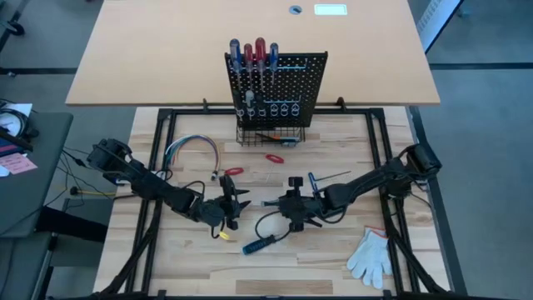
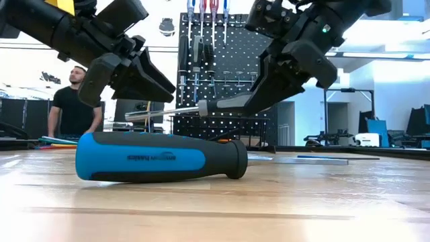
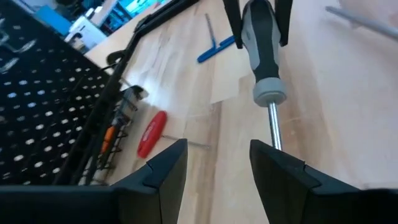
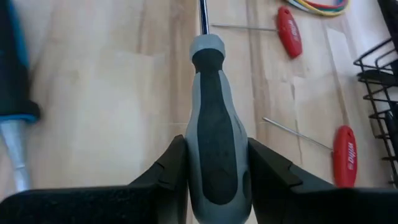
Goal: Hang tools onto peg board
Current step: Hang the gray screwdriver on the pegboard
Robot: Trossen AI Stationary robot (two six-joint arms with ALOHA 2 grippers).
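Observation:
My right gripper (image 1: 289,207) is shut on a grey-and-black screwdriver (image 2: 222,105) held above the table's middle. Its bare shaft (image 3: 272,124) points toward the table's left side. My left gripper (image 1: 235,204) is open, and its fingers (image 3: 166,167) stand near the far end of the shaft; I cannot tell if they touch it. The black peg board (image 1: 287,87) stands at the far middle with several screwdrivers in its rings. A blue-and-black screwdriver (image 1: 258,244) lies on the table near the front. My right gripper pinches the screwdriver's handle at its thick rear part (image 4: 217,163) between the two fingers. The fingers come from the table's right side and lie along the handle. The screwdriver sticks out ahead of them, about level and clear of the table.
Two red-handled keys (image 1: 275,157) (image 1: 234,172) and a blue T-handle key (image 1: 315,179) lie between the grippers and the peg board's wire basket (image 1: 268,135). A wire bundle (image 1: 193,148) lies at the left and a white glove (image 1: 371,254) at the front right. A person (image 2: 74,101) stands beyond the table.

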